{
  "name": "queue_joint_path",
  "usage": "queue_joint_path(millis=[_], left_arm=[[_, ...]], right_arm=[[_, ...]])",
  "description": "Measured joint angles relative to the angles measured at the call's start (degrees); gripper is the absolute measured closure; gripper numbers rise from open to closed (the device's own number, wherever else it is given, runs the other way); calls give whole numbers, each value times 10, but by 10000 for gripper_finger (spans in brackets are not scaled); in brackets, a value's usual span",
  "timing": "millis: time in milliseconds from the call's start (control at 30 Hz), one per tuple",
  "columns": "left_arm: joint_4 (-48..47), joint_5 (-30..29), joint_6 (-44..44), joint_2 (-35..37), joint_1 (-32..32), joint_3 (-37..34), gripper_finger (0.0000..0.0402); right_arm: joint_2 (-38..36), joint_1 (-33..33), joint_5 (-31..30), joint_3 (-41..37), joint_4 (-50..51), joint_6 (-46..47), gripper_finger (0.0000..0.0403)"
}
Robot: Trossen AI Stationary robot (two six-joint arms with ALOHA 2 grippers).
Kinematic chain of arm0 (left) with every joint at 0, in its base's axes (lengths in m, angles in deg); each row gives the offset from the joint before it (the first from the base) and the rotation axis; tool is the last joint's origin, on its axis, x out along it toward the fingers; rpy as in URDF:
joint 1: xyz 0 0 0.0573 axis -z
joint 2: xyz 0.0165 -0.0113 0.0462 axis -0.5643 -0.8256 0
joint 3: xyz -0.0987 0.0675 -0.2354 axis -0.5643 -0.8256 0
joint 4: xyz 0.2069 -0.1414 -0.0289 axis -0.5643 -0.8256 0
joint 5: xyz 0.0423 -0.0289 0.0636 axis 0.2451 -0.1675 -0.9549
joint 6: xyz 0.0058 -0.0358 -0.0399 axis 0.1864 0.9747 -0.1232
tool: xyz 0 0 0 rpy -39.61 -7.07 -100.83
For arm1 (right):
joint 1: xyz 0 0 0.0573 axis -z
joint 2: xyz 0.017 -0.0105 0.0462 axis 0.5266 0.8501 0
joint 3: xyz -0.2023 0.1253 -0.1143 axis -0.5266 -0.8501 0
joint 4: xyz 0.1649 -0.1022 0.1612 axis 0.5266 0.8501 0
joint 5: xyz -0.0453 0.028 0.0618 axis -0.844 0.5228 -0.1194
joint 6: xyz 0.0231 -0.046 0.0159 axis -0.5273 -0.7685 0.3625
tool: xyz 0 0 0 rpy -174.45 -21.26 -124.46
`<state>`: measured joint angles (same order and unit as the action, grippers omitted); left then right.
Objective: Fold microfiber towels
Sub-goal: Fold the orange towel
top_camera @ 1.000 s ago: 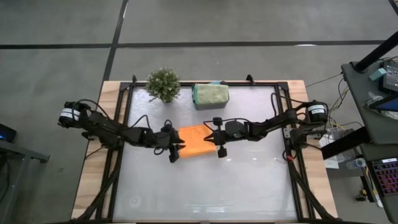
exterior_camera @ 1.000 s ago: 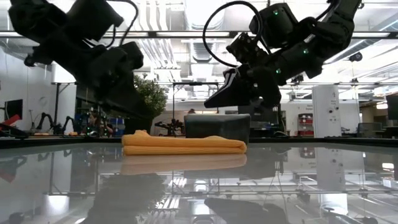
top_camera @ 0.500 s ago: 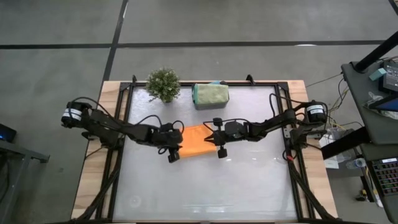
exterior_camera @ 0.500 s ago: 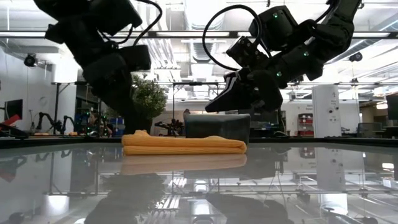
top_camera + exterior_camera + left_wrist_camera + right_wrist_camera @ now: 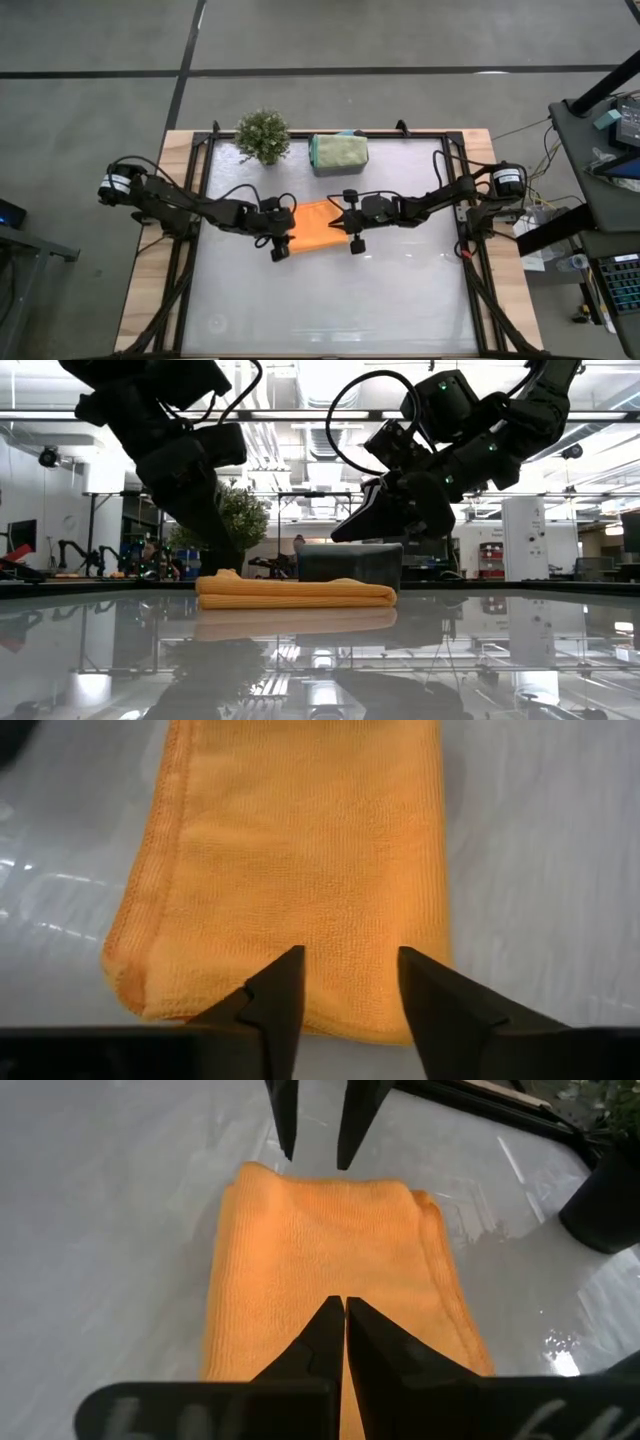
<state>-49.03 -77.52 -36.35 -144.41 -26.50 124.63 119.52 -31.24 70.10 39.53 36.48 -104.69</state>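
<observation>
An orange towel (image 5: 318, 226), folded into a narrow pad, lies flat on the table's middle; it also shows in the low view (image 5: 300, 594). My left gripper (image 5: 350, 965) is open, its fingertips over the towel's left end (image 5: 222, 575). My right gripper (image 5: 344, 1302) is shut and hangs above the towel's right end (image 5: 338, 537), clear of it. A light green towel (image 5: 338, 152) lies folded in the grey bin at the far edge. The other towels are out of view. My left gripper comes slanting down from the table's left at the orange towel's left end (image 5: 340, 990). Its open fingertips (image 5: 288, 965) stand right at the cloth. I cannot tell whether they touch it.
The grey bin (image 5: 350, 565) stands behind the towel at the far edge, with a small potted plant (image 5: 263, 135) to its left. The glossy table top (image 5: 330, 300) stretches bare toward the near edge.
My left gripper has tipped steeper, staying at the orange towel's left end. The towel has not moved.
</observation>
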Motion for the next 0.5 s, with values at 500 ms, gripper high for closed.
queue_joint_path(millis=[500], left_arm=[[-7, -105, -115, -11, -65, -7, 197]], right_arm=[[0, 1, 0, 0, -1, -5, 394]])
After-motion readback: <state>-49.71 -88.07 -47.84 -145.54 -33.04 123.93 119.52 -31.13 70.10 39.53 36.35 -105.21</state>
